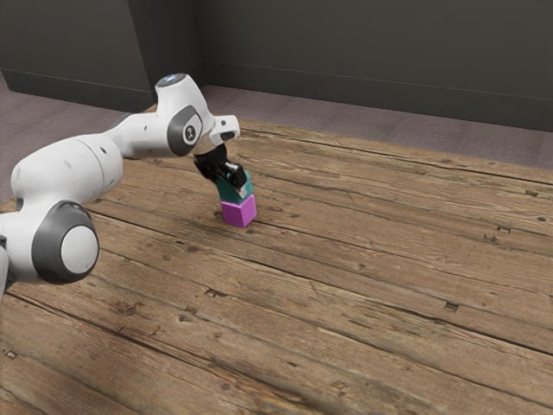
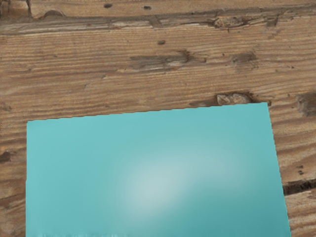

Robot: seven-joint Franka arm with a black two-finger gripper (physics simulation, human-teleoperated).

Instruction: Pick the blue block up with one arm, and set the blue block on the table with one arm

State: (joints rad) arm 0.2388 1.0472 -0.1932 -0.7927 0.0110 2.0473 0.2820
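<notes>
While the arm is reaching in from the exterior view's left, its gripper is hovering at the teal-blue block, upper-left of ctr; can't tell how far open the fingers are or if they're gripping it. The blue block is sitting atop a magenta block, which is resting on the wood table. A tiny logo-like mark is showing on the arm's wrist jt, too small to read.

side camera well back, angled across table, wrist camera looking down close, teal block in both
</notes>
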